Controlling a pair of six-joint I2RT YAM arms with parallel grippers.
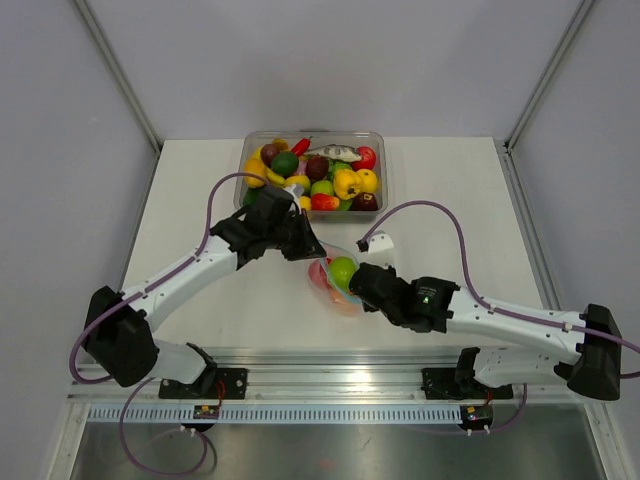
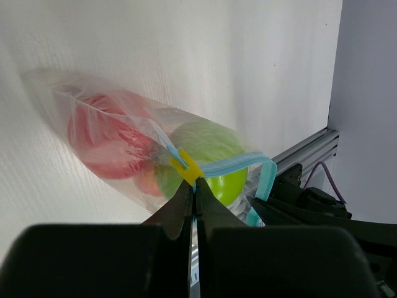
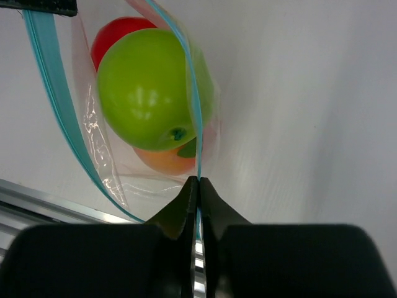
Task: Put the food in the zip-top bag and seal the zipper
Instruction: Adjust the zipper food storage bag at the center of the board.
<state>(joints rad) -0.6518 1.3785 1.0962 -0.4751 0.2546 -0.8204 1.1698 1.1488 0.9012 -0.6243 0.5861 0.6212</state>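
Observation:
The zip-top bag [image 1: 330, 282] lies mid-table, clear and crinkly. Inside it, as the food, are a green apple [image 3: 149, 87], a red round fruit [image 3: 118, 34] and an orange piece [image 3: 164, 160]. In the left wrist view the apple [image 2: 214, 155] and the red fruit [image 2: 105, 139] show through the plastic. My left gripper [image 2: 195, 182] is shut on the zipper [image 2: 239, 163] just under its yellow slider [image 2: 186, 166]. At the bag's other end, my right gripper [image 3: 198, 180] is pinched shut on the teal zipper [image 3: 193, 99]. The zipper's two strips stand apart around the apple.
A rigid clear tub [image 1: 378, 140] full of several toy fruits and vegetables stands at the back of the table. An aluminium rail [image 1: 330, 358] runs along the near edge. The right arm's black links [image 2: 310, 205] sit close beside the left fingers.

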